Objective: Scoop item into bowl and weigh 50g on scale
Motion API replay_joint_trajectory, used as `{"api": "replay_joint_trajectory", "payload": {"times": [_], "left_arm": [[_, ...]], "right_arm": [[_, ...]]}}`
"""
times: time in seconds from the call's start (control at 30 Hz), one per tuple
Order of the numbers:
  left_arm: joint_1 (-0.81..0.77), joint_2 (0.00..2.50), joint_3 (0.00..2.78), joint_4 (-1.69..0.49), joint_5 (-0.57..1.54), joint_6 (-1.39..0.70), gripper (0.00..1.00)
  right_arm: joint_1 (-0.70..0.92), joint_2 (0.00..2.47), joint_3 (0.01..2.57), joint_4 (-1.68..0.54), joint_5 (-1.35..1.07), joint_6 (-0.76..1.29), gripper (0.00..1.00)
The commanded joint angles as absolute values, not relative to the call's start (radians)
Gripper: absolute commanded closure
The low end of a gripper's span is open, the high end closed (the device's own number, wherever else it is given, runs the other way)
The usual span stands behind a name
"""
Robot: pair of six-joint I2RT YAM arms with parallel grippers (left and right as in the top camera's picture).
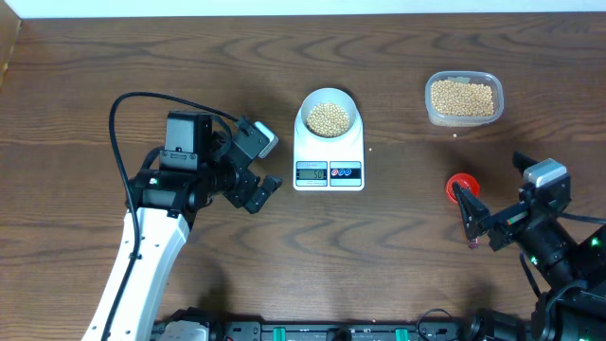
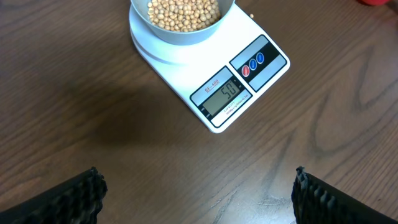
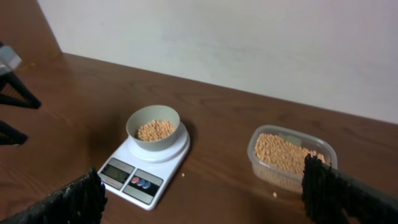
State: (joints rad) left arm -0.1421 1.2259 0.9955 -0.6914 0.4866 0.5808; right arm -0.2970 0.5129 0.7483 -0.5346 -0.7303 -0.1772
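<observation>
The bowl [image 1: 329,102] of beans [image 2: 183,12] sits centred on the scale [image 1: 305,152] so its weight registers, while the left pincer [image 1: 268,166] and right pincer [image 1: 471,220] hang released, clear of it.

The scale [image 2: 181,73] reads "50" on its grey display [image 2: 225,94], with the model mark "SF-400" printed in red just above; the fine print beneath the display is too small to read.
</observation>
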Motion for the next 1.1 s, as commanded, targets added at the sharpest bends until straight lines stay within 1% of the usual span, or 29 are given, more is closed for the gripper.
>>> {"api": "replay_joint_trajectory", "payload": {"times": [0.0,0.63,0.87,1.07], "left_arm": [[-0.141,1.221,1.018,-0.691,0.478,0.59,0.02],[-0.141,1.221,1.018,-0.691,0.478,0.59,0.02],[-0.141,1.221,1.018,-0.691,0.478,0.59,0.02],[-0.141,1.221,1.018,-0.691,0.478,0.591,0.02]], "right_arm": [[-0.302,0.509,0.763,-0.561,-0.685,-0.189,0.01],[-0.302,0.509,0.762,-0.7,-0.674,-0.189,0.01],[-0.299,0.508,0.742,-0.699,-0.645,-0.189,0.01],[-0.242,0.508,0.742,-0.683,-0.619,-0.189,0.01]]}}
